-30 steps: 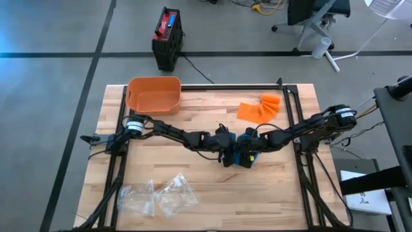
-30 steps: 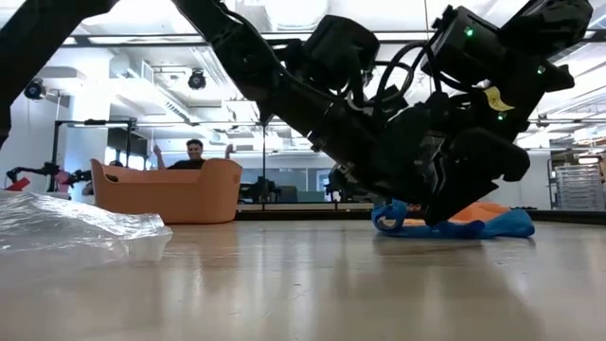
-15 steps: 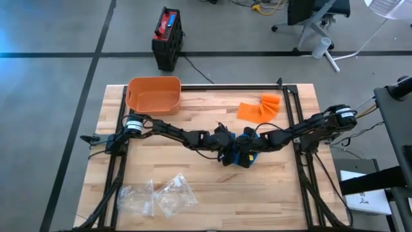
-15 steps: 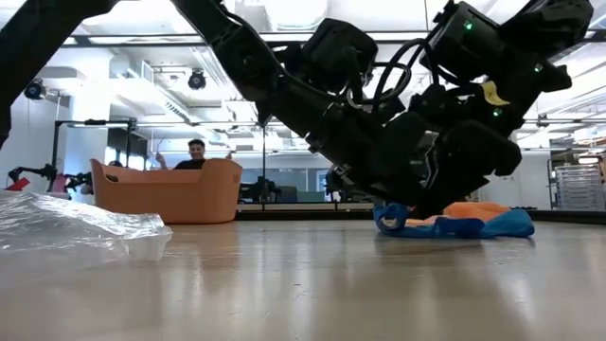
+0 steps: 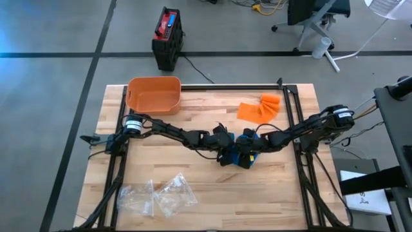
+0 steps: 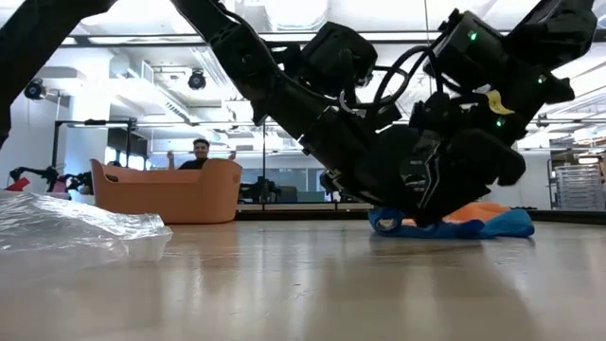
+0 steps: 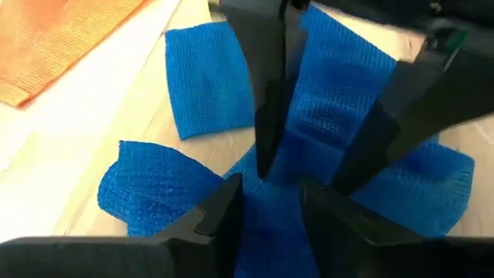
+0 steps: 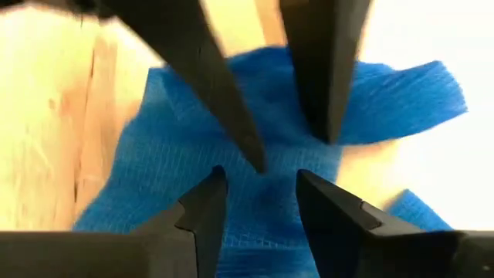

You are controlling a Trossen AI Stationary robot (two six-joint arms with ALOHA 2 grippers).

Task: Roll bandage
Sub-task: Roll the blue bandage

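Observation:
A blue bandage (image 5: 239,157) lies crumpled at the table's middle, partly spread and with one curled end (image 7: 147,189). Both grippers meet over it, slanting down. My left gripper (image 7: 270,212) comes from the table's left and has bunched bandage between its fingers. My right gripper (image 8: 258,208) comes from the right, its fingers apart and their tips down on the bandage. In the low view the bandage (image 6: 507,225) shows under the dark gripper bodies. An orange bandage (image 5: 261,108) lies flat farther back. My left gripper has a bunched part near the bandage's middle (image 7: 272,189) between its two fingers, slanting down from the table's left. The bandage stays on the table. My right gripper's fingertips (image 7: 262,166) rest on the bandage beside the left's, slanting down from the right, a strip (image 8: 258,189) between them; whether they pinch it I cannot tell.
An orange basket (image 5: 154,95) stands at the far left corner. Clear plastic bags (image 5: 158,196) lie near the front left. A black rail frame (image 5: 293,103) borders the table. A person shows beyond the basket (image 6: 199,152) in the room.
Both grippers stay over the blue bandage and have tipped slightly. The bandage's curled end, seen in the low view, has sunk a little toward the table.

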